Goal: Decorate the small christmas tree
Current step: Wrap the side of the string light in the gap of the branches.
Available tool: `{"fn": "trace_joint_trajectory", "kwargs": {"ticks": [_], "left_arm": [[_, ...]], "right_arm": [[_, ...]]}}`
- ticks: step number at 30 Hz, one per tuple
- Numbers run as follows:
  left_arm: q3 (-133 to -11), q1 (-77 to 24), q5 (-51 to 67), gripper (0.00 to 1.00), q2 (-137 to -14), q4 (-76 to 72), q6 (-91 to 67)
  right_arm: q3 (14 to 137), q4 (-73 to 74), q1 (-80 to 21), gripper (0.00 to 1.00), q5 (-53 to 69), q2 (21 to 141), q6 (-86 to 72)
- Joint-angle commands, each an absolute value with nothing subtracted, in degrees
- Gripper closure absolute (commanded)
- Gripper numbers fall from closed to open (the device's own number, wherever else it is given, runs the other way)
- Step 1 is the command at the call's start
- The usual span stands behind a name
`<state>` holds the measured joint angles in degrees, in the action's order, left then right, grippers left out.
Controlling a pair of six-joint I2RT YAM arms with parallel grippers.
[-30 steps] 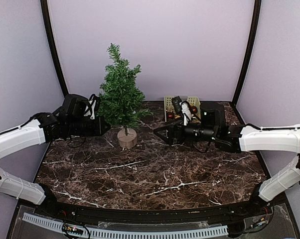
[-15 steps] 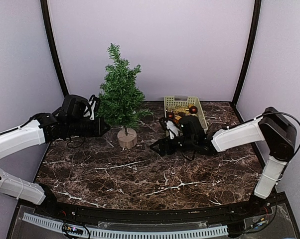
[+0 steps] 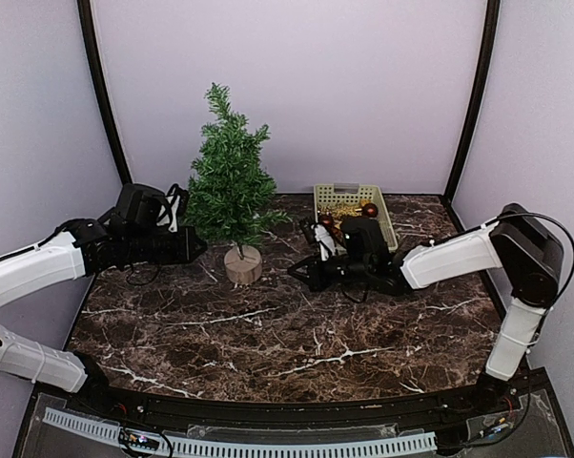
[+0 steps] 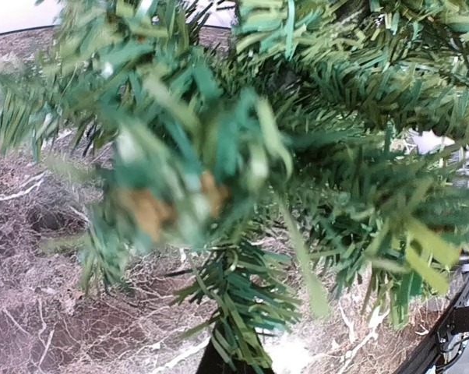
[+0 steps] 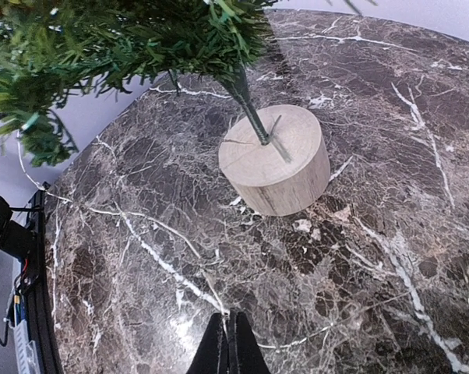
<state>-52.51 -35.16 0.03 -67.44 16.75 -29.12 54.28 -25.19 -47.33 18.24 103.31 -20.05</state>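
Firstly, the right hand (image 5: 227, 344) is clenched: in its wrist view the two fingertips are pressed together, and a thin pale string is between them. It hangs low over the dark marble tabletop (image 3: 297, 334) and holds this string. Straight ahead of this hand, a little apart from it, stands the round tan base (image 5: 275, 160) of the small christmas tree (image 3: 232, 186), with the thin trunk going up from its middle. The lower branches spread above and in front of the hand.

The left hand (image 3: 196, 244) is on the opposite side of the tree, pushed into the lowest branches. It is also clenched. Its wrist view is filled with green needles, very near and partly blurred, so I cannot tell if a twig is pinched in it. One tan blurred spot sits among these needles; what it is I cannot say.

Behind the wrist of the right hand, near to it, lies a pale basket (image 3: 386, 219) with holes in its walls. Inside it there are two red balls (image 3: 370, 210) and some golden pieces, too small to read any writing.
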Motion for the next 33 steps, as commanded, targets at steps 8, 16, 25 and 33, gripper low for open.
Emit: {"fn": "trace_joint_trajectory", "kwargs": {"ticks": [8, 16, 25, 33], "left_arm": [[-51.9, -33.8, -0.2, 1.0, -67.1, 15.8, -28.0], [-51.9, -33.5, -0.2, 1.0, -67.2, 16.1, -28.1], [-51.0, -33.5, -0.4, 1.0, -67.0, 16.3, -28.5], [-51.0, -33.5, -0.6, 1.0, -67.0, 16.4, -28.4]], "right_arm": [[50.1, -13.8, -49.0, 1.0, 18.4, 84.3, -17.4], [52.4, -13.1, -49.0, 1.0, 12.7, 83.2, -19.5], [55.4, -16.3, -48.6, 1.0, 9.9, 85.1, -23.6], [55.3, -16.7, -47.5, 1.0, 9.4, 84.7, -25.8]]}}
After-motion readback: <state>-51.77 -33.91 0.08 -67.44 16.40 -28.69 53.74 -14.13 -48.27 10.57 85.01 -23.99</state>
